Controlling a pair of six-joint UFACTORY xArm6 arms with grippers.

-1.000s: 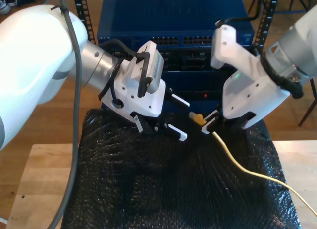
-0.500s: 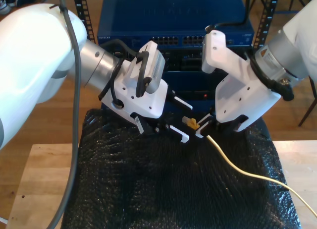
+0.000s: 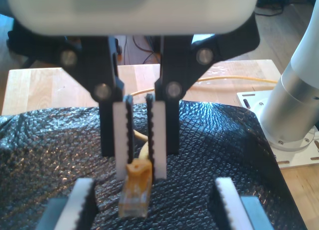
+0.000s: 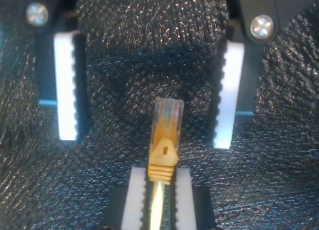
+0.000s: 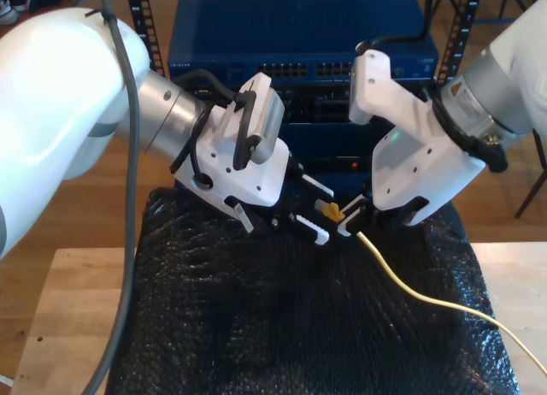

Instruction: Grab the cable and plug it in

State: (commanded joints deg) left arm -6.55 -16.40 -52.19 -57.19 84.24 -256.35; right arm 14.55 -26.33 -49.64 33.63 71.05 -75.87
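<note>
First wrist view: my first gripper [image 3: 155,202] stands released, its serrated pads [image 3: 82,200] wide apart with nothing between them touching. Facing it, my second gripper [image 3: 140,165] is clenched on the yellow network cable [image 3: 234,80] just behind its boot, and the clear plug [image 3: 134,197] juts out towards the camera over the black bubble-wrap mat [image 3: 50,150]. Second wrist view: my second gripper [image 4: 155,190] pinches the ribbed boot, and the plug [image 4: 167,115] reaches forward into the gap of my first gripper [image 4: 144,135], apart from both pads. Exterior view: my first gripper [image 5: 318,209] rides the arm at the exterior view's left, my second gripper [image 5: 349,220] the arm at its right. The cable [image 5: 410,292] trails slack across the mat, off the exterior view's right. The blue network switch [image 5: 299,36] stands behind with its ports [image 5: 316,70] in rows. Expect the cable to be light and limp, so it steers nothing. The plug looks stiff but small, probably slick and brittle. You'd best grip its flat sides lightly, close behind the contacts.
</note>
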